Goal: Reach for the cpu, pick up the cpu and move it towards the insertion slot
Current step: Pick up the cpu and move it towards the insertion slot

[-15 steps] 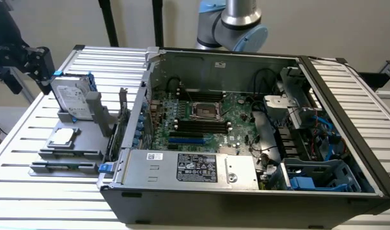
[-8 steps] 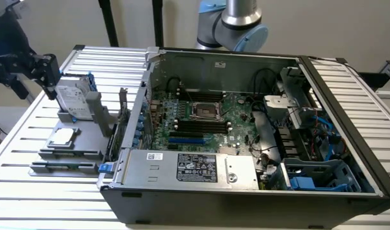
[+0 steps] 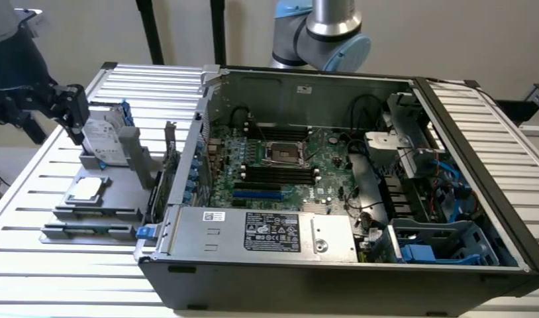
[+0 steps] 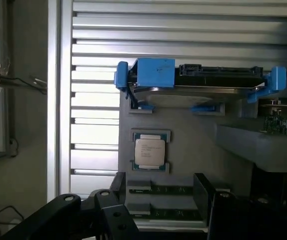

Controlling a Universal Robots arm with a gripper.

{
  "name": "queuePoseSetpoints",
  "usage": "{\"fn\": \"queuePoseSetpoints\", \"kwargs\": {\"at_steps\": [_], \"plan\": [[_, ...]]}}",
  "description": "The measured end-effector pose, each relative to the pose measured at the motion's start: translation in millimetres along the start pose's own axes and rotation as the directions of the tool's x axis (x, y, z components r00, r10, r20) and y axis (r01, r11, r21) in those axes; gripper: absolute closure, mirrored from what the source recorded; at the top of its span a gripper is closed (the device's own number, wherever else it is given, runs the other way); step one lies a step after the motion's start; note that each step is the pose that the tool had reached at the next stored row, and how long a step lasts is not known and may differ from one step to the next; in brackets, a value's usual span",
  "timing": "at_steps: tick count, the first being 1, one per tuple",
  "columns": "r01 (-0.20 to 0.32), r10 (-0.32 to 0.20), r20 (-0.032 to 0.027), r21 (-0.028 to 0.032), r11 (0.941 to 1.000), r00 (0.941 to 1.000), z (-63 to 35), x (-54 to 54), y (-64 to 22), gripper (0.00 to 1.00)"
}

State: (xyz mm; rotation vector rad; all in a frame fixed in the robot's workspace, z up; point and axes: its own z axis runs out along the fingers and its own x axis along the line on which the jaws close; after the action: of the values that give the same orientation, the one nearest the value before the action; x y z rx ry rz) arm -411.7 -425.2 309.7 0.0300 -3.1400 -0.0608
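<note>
- Tool [image 3: 73, 120]: dark, angular two-finger unit. Its fingers [image 4: 117, 186] are standing wide apart, gripping nothing.
- Cpu [image 4: 150, 151]: small flat square chip with a silvery-grey metal face carrying fine print. It is lying face up in a shallow recess of the grey holder [image 4: 193, 130], below the tool, in line with the gap between the fingers and clear of both.
- Hard drive [image 4: 203, 82]: silver slab in a blue plastic bracket, standing on edge near the tool.
- Insertion slot [image 3: 283, 154]: square socket with a shiny metal frame and dark centre. It is sitting inside the open computer case [image 3: 340, 278], well apart from the tool.
- Tabletop [image 3: 40, 265]: ribbed aluminium slats, carrying the holder and the case.
</note>
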Motion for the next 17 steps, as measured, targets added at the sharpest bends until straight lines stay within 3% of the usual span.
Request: {"fn": "queuePoseSetpoints", "kwargs": {"at_steps": [17], "plan": [[0.0,0.0,-0.0001,0.0,1.0,1.0,30.8,0.0,-2.9,0.35]]}}
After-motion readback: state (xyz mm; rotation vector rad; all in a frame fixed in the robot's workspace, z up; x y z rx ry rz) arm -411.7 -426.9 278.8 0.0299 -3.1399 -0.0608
